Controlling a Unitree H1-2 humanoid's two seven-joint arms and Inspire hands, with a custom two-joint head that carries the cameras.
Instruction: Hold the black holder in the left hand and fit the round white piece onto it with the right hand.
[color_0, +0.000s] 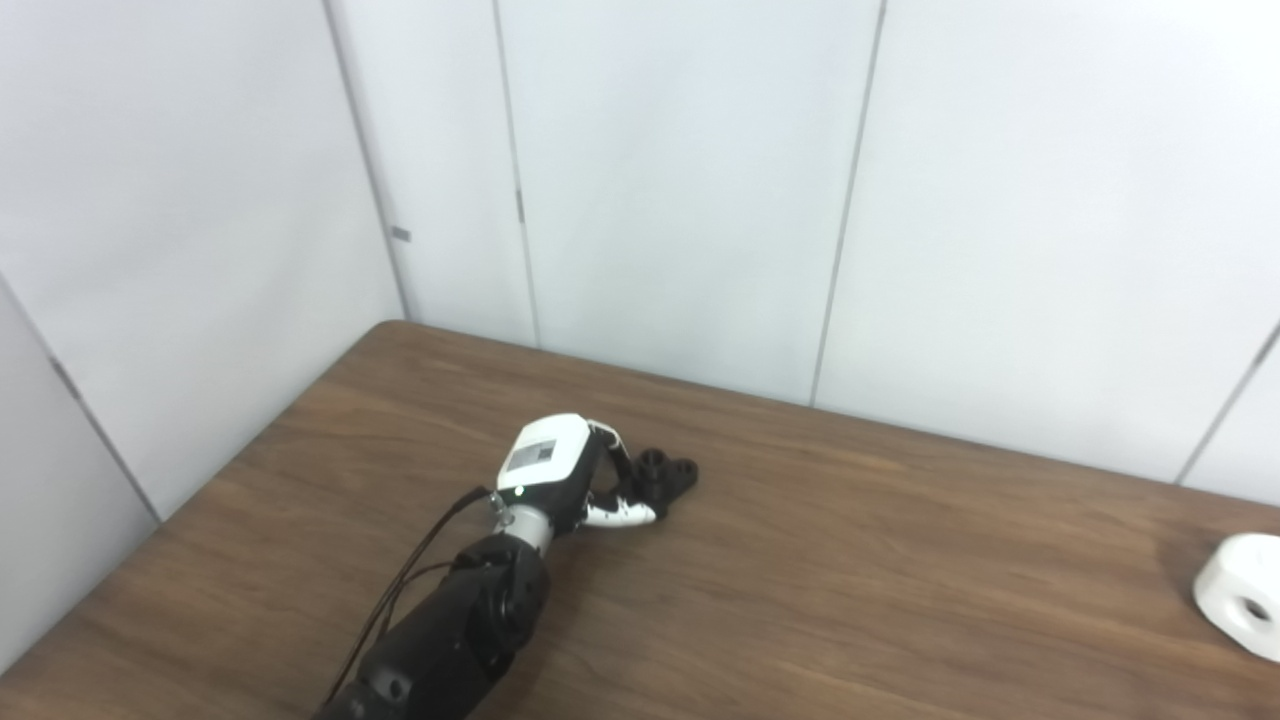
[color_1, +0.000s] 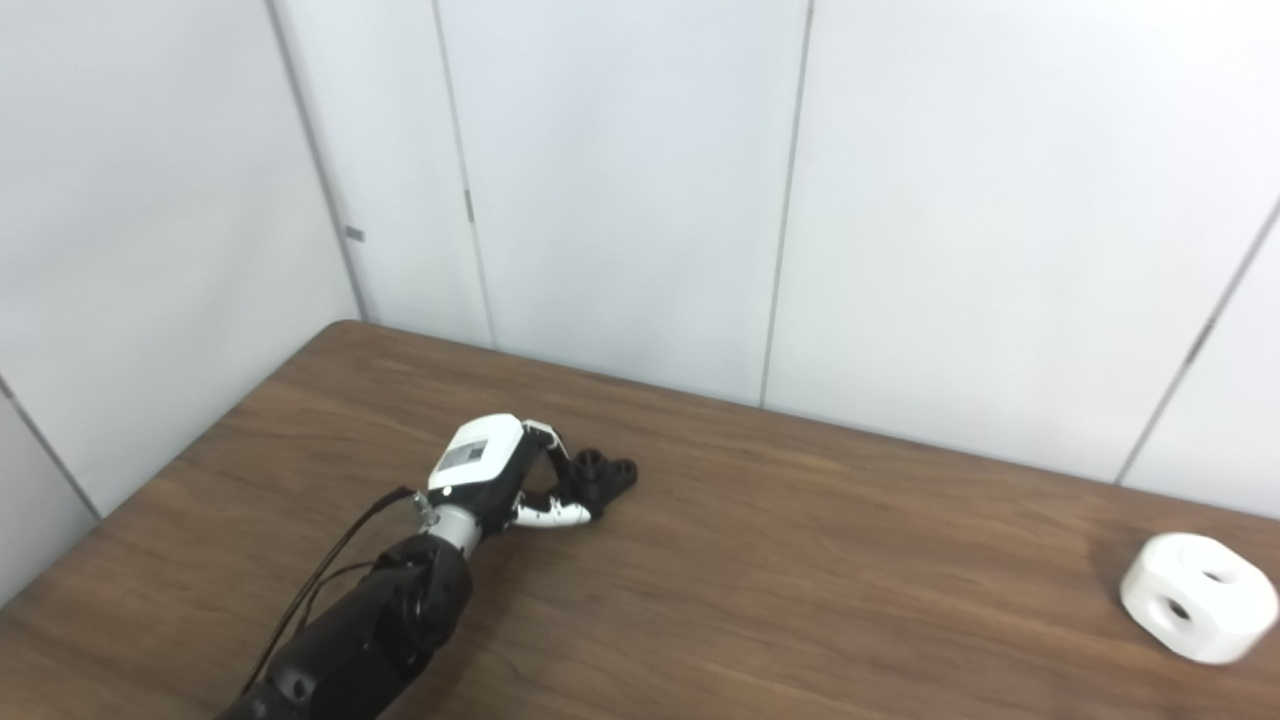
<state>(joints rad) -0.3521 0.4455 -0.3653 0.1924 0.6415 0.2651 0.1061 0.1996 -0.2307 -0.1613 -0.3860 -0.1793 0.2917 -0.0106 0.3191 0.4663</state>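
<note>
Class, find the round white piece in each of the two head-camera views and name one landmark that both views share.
Left eye view: white piece at the right edge, partly cut off, on the table.
Right eye view: whole, at lower right, further from the edge.
Shared landmark: the black holder at the left hand, far to the piece's left.

A bare lab-like test booth: plain white wall panels (color_0: 680, 200) enclosing a wood-grain table (color_0: 850, 560).

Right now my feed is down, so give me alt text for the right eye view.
The left hand reaches across a brown wooden table, its fingers at the black holder lying on it. The round white piece sits far right, untouched, before white wall panels; no right hand shows.
</note>
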